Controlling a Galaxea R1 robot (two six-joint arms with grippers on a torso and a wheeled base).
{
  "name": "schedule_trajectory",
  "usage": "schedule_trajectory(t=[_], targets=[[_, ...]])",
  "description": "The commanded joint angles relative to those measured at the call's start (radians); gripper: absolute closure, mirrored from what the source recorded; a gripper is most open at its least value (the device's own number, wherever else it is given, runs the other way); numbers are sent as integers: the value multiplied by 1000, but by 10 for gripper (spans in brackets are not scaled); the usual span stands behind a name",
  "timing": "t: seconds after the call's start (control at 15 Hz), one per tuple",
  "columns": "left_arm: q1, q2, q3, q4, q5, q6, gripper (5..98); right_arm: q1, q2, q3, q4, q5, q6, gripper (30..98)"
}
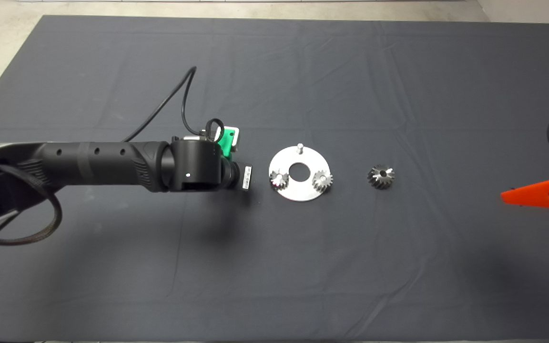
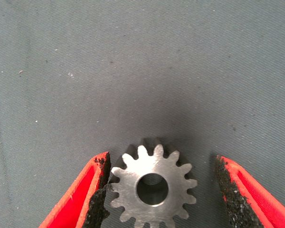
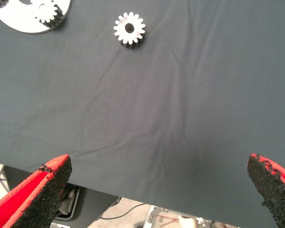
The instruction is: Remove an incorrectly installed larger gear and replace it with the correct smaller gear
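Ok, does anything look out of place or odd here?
One pin on the round silvery metal plate stands bare; the tall grey slanted-tooth gear lies loose on the dark mat beside it. The left gripper's black pads look ragged.

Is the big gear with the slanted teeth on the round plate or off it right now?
Off. The larger gear sits alone on the mat, apart from the plate, whose top pin stands bare.

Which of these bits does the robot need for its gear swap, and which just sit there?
In the job:
smaller gear, inside the open left gripper
larger gear, loose on the mat
round plate with one bare peg

Just there:
two small gears on the plate
right gripper, open, near the mat's edge
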Motion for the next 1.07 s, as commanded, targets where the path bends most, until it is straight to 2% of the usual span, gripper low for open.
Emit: schedule_trajectory(t=[0.0, 0.87, 1.0], targets=[[-7, -1, 5, 15, 6, 8, 485, 20, -11, 7, 31, -39, 5, 308], [7, -4, 10, 12, 11, 14, 485, 20, -9, 7, 31, -39, 5, 308], [9, -4, 10, 12, 11, 31, 500, 20, -10, 7, 32, -39, 5, 308]])
